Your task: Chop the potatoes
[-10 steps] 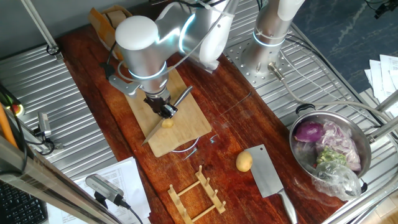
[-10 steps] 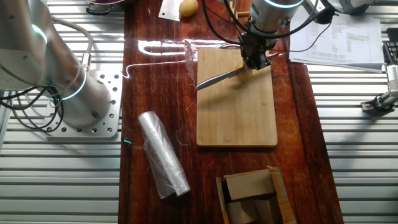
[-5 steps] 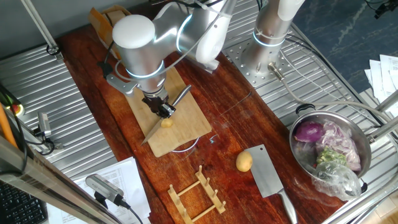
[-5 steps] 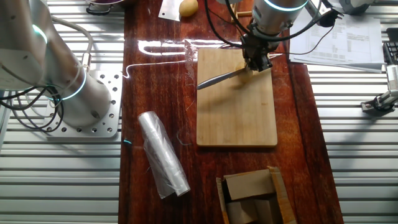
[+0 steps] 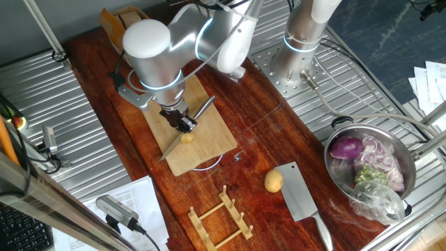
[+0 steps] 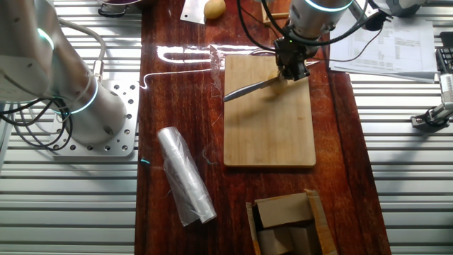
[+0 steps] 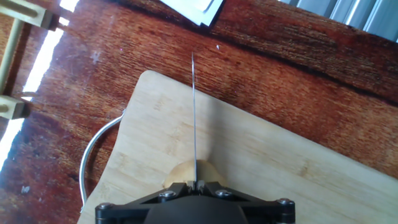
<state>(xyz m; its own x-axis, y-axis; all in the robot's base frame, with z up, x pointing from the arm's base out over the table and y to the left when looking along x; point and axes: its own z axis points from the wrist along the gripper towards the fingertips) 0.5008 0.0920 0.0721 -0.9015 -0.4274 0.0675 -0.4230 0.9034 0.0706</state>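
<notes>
A small yellow-tan potato lies on the wooden cutting board. My gripper is right above it, shut on a knife that crosses the board diagonally. In the hand view the blade runs edge-on away from the fingers, over the middle of the potato; whether it has cut in I cannot tell. From the other side, my gripper hides that potato and the knife's handle points left. A second whole potato rests on the table beside a cleaver.
A steel pot at the right holds a purple onion and scraps. A wooden rack stands at the front, a cardboard box and a plastic roll beyond the board. A wire loop lies by the board's edge.
The arm's upper body has drifted slightly to the left. Knife, potato and gripper stay almost where they were.
</notes>
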